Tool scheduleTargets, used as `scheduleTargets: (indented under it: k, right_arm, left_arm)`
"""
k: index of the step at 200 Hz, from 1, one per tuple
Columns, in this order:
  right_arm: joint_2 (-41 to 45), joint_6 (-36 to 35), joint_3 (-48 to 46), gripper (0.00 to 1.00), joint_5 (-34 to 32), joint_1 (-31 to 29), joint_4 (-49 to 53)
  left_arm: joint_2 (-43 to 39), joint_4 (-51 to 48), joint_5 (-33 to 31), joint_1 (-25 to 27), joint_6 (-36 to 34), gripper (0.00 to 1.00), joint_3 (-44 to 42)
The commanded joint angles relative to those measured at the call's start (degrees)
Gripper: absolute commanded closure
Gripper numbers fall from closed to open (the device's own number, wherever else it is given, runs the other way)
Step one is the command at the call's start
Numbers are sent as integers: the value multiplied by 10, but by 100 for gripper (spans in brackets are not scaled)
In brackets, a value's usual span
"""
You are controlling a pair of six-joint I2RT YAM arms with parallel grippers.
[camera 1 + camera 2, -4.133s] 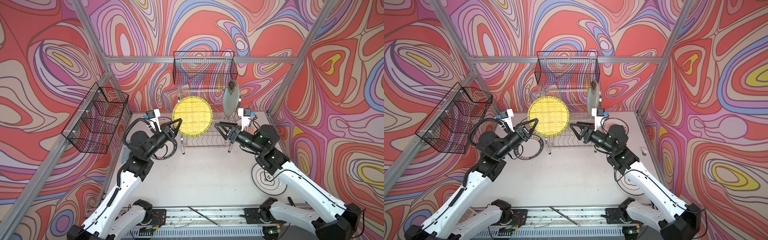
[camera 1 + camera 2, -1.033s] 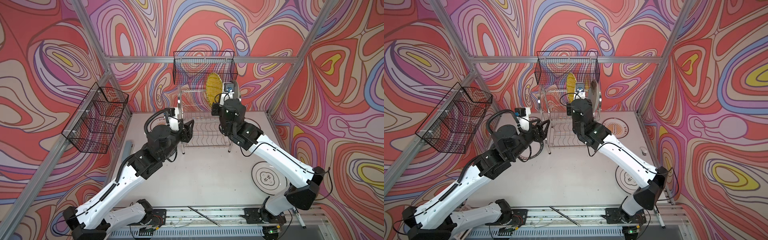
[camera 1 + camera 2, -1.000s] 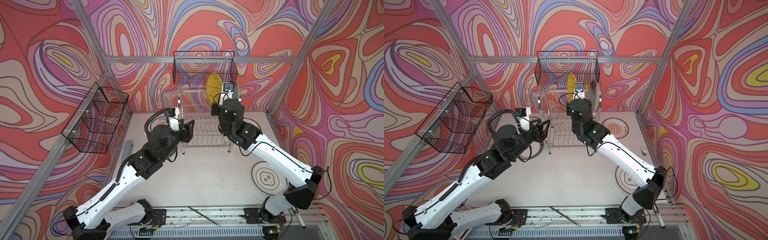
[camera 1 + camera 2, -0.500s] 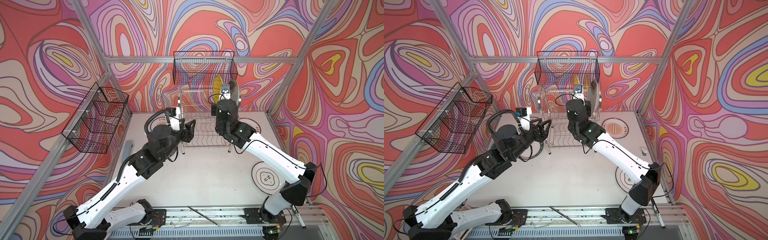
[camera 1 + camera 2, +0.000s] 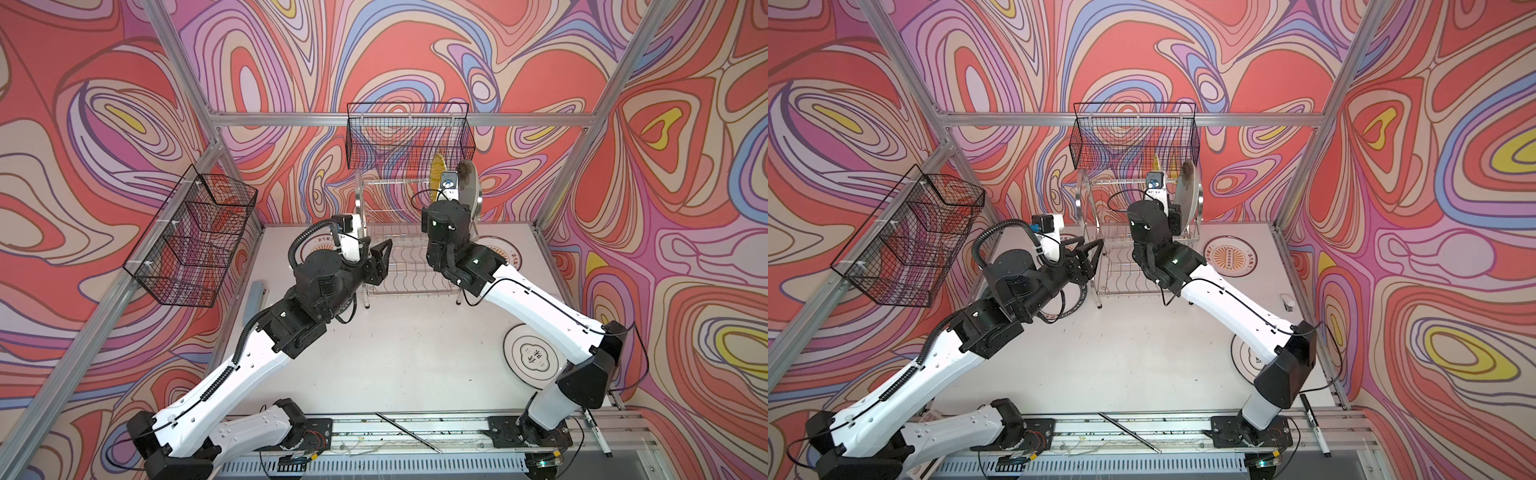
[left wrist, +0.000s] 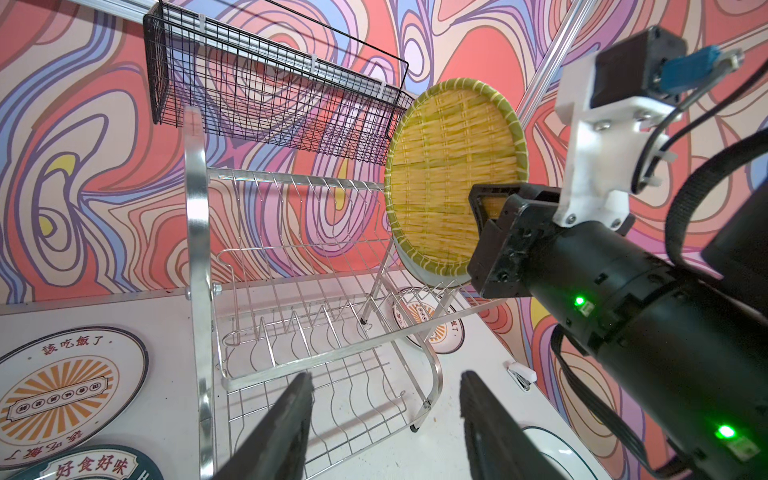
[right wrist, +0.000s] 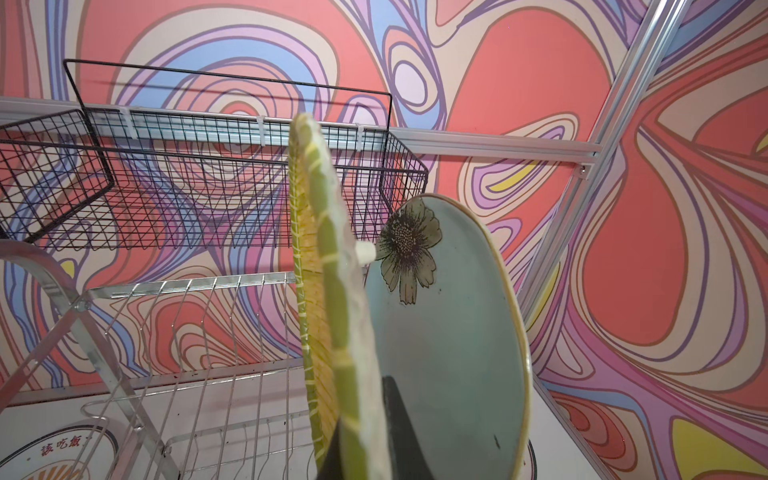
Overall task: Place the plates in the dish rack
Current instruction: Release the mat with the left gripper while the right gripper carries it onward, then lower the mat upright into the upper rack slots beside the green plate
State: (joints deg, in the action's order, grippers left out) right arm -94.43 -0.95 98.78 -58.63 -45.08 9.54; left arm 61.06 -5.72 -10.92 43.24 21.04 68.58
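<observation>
My right gripper (image 7: 363, 432) is shut on the rim of the yellow woven plate (image 7: 336, 291), holding it upright over the right end of the chrome dish rack's (image 5: 399, 266) upper tier. It is close beside the aqua flower plate (image 7: 449, 332) that stands there. Whether the yellow plate (image 6: 449, 166) sits in a slot I cannot tell. My left gripper (image 6: 386, 386) hangs open and empty at the rack's front left. Flat on the table lie two orange-sunburst plates (image 6: 62, 390) (image 5: 498, 249), a green-rimmed lettered plate (image 6: 95, 465) and a black-ringed white plate (image 5: 534, 357).
Black mesh baskets hang on the back wall (image 5: 409, 137), just above the rack, and on the left wall (image 5: 191, 237). A small white stapler-like object (image 5: 1287, 301) lies near the right wall, and a marker (image 5: 1312, 424) and a thin rod (image 5: 409, 432) by the front rail.
My right arm has carried the yellow plate a little to the right, nearer the aqua plate, turning it more edge-on. The left arm has barely moved.
</observation>
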Motion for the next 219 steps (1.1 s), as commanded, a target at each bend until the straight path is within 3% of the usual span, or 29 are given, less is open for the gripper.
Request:
scheduleTargets:
  k: [1,85,219]
  right_arm:
    - [-1,10,2,100,-20,2,-13]
    - [-11,70,-3,100,-3,29,36]
    - [-29,99,-3,100,16,57,76]
  left_arm:
    - [-12,12,3,3,-6,41,1]
    - [-7,13,2,3,-7,40,-1]
    - [-2,17,-4,3,-9,40,-4]
